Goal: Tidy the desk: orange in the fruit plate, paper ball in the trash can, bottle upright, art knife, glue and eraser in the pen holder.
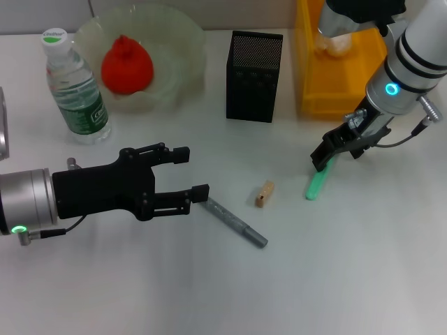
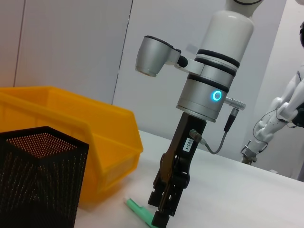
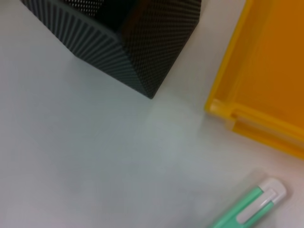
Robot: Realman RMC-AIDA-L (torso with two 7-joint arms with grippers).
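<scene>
The orange (image 1: 126, 64) lies in the fruit plate (image 1: 183, 42). The bottle (image 1: 75, 89) stands upright beside it. The paper ball (image 1: 334, 45) sits in the trash can (image 1: 328, 98), partly behind my right arm. The eraser (image 1: 264, 194), a grey art knife (image 1: 237, 222) and a green glue pen (image 1: 316, 183) lie on the desk in front of the pen holder (image 1: 254, 67). My left gripper (image 1: 193, 173) is open, with its lower fingertip at the knife's near end. My right gripper (image 1: 339, 154) is open and low over the glue pen's far end (image 2: 137, 209).
The pen holder (image 2: 40, 180) and trash can (image 2: 71, 137) stand side by side at the back with a narrow gap between them. A grey object shows at the desk's left edge (image 1: 3, 132). White desk surface lies in front of the knife and eraser.
</scene>
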